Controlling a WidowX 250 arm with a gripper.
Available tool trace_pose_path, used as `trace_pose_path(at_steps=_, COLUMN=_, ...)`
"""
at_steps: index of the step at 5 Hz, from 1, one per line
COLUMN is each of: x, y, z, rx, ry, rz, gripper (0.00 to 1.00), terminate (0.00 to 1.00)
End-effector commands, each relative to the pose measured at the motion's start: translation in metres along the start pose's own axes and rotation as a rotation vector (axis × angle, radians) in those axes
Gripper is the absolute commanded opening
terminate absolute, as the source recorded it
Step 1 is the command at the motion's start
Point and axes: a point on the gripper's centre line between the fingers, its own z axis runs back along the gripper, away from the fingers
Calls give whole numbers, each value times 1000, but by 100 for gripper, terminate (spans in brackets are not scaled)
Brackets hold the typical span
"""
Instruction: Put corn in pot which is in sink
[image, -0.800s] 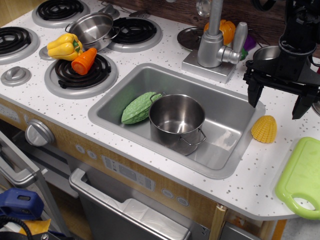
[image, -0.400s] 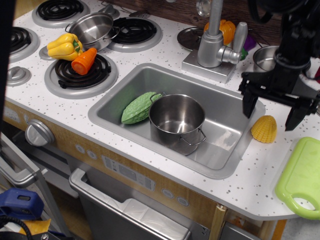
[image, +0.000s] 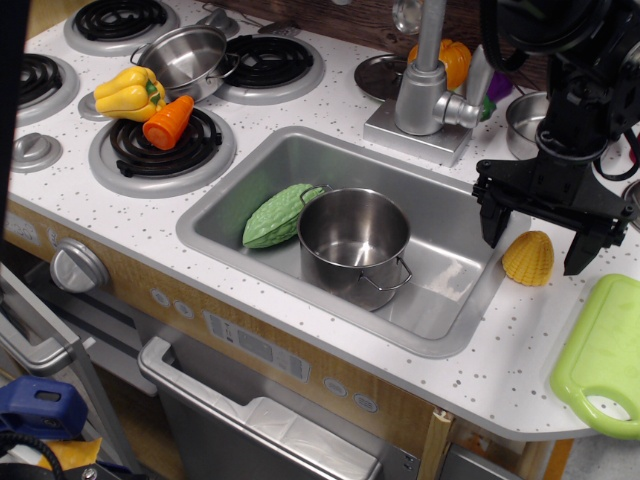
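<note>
1. corn (image: 529, 258) sits on the counter just right of the sink (image: 440, 335), well apart from the pot (image: 354, 240) inside it.
2. Likely light, rigid plastic; ribbed dome could slip, so pinch across the low flanks.
3. gripper (image: 537, 235): jaws spread wide, holding nothing, straddling the corn from above.
4. Versus 0.8 s ago: gripper has dropped and shifted left toward the corn; corn and pot unmoved.
</note>
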Motion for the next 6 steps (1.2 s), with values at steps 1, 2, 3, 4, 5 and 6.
trace_pose_path(at_steps=1, x=14, y=4, z=15, rx=-46, ry=-103, rz=-12, gripper=100, terminate=0)
trace_pose_path(at_steps=2, x=12, y=4, z=10, rx=-53, ry=-120, rz=-25, gripper=100, terminate=0)
trace_pose_path(at_steps=3, x=11, y=3, z=8, rx=-44, ry=-132, rz=-21, gripper=0, terminate=0)
trace_pose_path(at_steps=4, x=10, y=3, z=6, rx=-46, ry=-140, rz=-26, gripper=0, terminate=0)
trace_pose_path(at_steps=5, x=11, y=11, z=17, rx=-44, ry=-105, rz=-56, gripper=100, terminate=0)
trace_pose_path(at_steps=6, x=12, y=22, z=40, rx=4, ry=-45, rz=-102, gripper=0, terminate=0)
